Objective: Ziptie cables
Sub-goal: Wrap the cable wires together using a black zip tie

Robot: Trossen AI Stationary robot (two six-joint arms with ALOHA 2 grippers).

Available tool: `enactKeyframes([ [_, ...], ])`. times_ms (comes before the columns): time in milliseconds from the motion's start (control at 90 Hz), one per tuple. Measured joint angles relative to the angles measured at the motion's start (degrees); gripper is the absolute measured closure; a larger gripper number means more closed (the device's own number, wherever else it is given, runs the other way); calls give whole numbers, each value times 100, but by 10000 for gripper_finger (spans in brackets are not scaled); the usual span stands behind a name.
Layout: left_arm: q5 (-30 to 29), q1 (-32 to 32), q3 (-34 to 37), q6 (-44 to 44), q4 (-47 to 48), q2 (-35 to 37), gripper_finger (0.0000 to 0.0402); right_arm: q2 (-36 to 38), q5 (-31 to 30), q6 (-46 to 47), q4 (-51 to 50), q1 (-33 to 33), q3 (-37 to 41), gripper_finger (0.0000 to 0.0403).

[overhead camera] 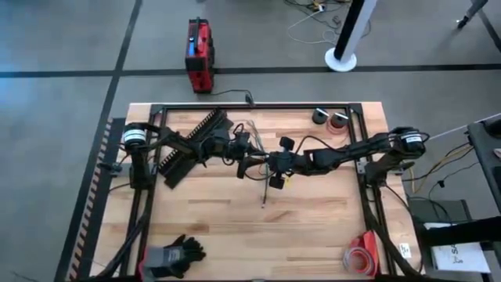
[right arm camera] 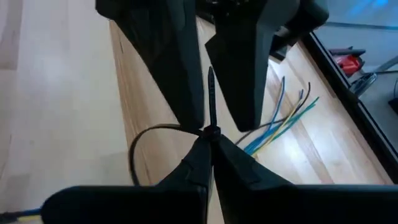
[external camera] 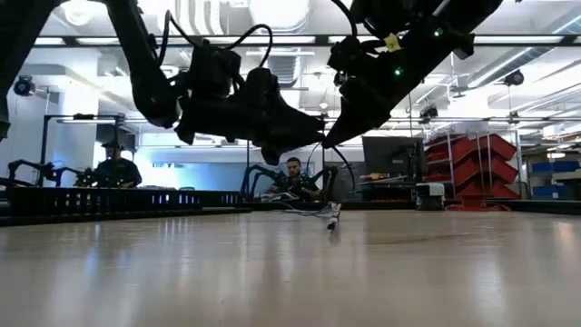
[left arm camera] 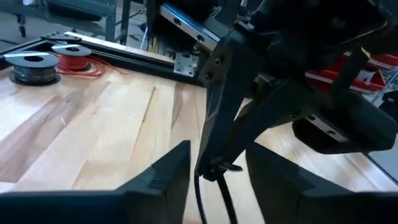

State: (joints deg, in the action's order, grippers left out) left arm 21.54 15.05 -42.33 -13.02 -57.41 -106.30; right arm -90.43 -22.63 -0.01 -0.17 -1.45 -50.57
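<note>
Above the desk's (overhead camera: 313, 227) middle, both arms reach inward and meet nose to nose, raised off the wood. Right gripper (right arm camera: 210, 134) is pinched on a black ziptie (right arm camera: 211, 102), whose loop curls to one side and whose tail stands up between the left gripper's (left arm camera: 214, 163) spread fingers (left arm camera: 166, 171). Cables (right arm camera: 283, 124) lie flat on the wood just beyond the two grippers, ends fanned toward the rear frame rail (overhead camera: 258, 105). Nearer desk half is mostly bare; a slotted strip (overhead camera: 192, 145) lies under the left arm.
</note>
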Motion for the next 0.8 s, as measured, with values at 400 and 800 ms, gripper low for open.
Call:
enactKeyframes([
  [400,-7,0,-7,1,62,7,395,0,2,42,-1,0,0,402],
  [800,204,2,-9,305,177,186,401,31,67,-10,-551,-2,-242,403],
])
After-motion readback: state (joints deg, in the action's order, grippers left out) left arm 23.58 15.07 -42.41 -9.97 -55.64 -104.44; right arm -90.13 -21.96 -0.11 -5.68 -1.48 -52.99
